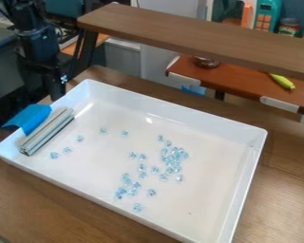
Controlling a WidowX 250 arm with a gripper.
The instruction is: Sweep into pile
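Observation:
My gripper (57,88) hangs at the upper left, over the tray's left corner region, close behind a sweeping tool. That tool has a grey ribbed bar (48,132) lying along the inside of the tray's left wall, and a blue taped part (29,118) that laps over the rim. Whether the gripper touches the blue part I cannot tell. The white tray (180,113) holds many clear bluish pieces: a loose cluster (174,159) right of the middle, a smaller group (126,187) nearer the front, and several scattered ones (80,138) toward the bar.
The tray stands on a brown wooden table (281,190). A wooden shelf board (193,35) spans the back above it. Behind is a reddish-brown surface (231,80) with a yellow object (282,81) and a small metal bowl (206,61).

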